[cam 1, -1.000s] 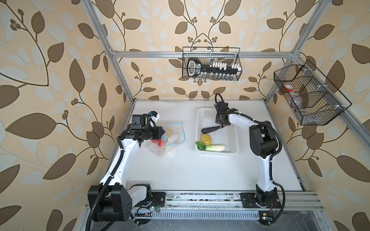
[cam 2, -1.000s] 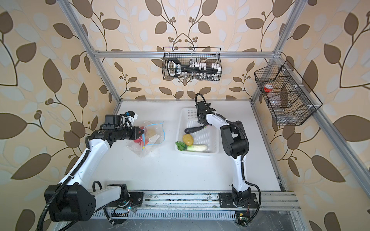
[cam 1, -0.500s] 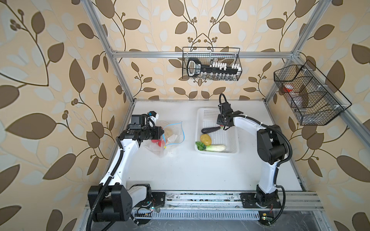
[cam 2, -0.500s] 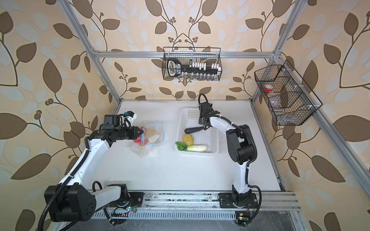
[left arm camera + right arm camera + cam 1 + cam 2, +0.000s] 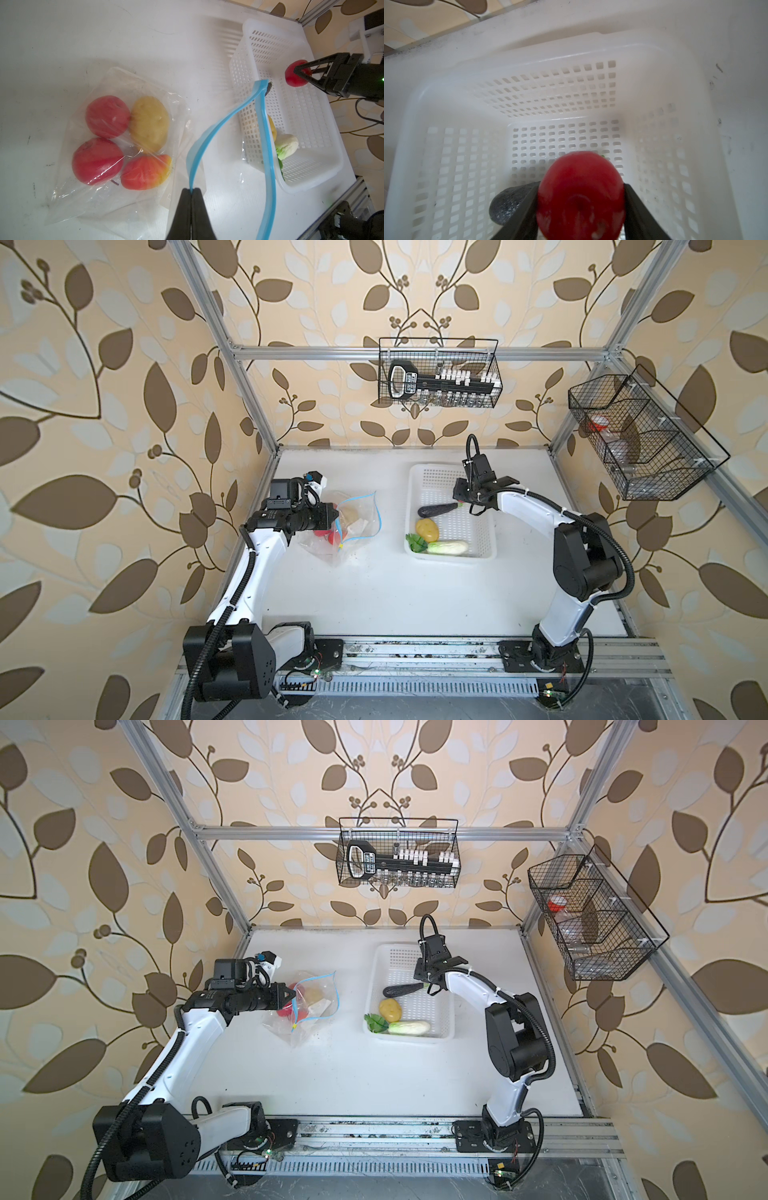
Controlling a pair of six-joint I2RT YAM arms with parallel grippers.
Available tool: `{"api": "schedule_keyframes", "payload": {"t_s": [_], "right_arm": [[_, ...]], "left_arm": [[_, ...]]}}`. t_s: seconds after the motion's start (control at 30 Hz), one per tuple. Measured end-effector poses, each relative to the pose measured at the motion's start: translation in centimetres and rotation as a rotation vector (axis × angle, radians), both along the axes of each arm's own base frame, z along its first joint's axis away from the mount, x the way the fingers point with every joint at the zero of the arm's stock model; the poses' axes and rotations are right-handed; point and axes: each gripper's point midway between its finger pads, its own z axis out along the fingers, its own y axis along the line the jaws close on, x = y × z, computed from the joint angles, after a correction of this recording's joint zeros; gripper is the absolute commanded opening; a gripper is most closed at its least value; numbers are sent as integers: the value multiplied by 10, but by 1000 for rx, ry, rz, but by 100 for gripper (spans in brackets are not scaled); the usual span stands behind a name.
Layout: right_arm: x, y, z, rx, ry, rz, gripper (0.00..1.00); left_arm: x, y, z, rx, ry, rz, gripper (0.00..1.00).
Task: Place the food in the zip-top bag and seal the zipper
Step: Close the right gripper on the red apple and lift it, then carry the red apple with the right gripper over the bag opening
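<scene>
Elbow (image 5: 582, 560) bent, right arm (image 5: 528, 510) reaches over basket (image 5: 493, 531) (fingers (image 5: 639, 207) clamping apple (image 5: 580, 197)).

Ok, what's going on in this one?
The left gripper is shut on the zipper, holding the bag open; two apples, a potato and a red-yellow fruit lie inside. The right gripper grips a third apple over the basket, where the eggplant, second potato and cabbage lie.

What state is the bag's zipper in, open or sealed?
Open. In the left wrist view the two blue strips of the zipper bow wide apart; the left gripper pinches one strip.
</scene>
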Motion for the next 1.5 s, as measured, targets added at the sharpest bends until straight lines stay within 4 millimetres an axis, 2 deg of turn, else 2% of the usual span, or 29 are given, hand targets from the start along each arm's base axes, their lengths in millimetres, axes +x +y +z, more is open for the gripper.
{"api": "schedule_keyframes", "payload": {"t_s": [0.2, 0.43, 0.7, 0.97, 1.2, 1.5], "right_arm": [[-6, 10, 10, 46, -27, 28, 44], [-15, 29, 34, 83, -78, 66, 44], [-39, 31, 45, 116, -104, 69, 44], [-56, 49, 72, 175, -172, 103, 44], [-73, 61, 79, 219, -192, 123, 44], [-100, 99, 108, 263, -257, 217, 46]], "left_arm": [[1, 0, -2, -4, 9, 2, 0], [0, -1, -2, -19, 14, 6, 0], [1, -4, 0, -33, 10, 2, 0], [1, -3, 0, -33, 6, 2, 0], [1, -4, -1, -32, 5, 1, 0], [0, -3, 0, -25, -2, -5, 0]]}}
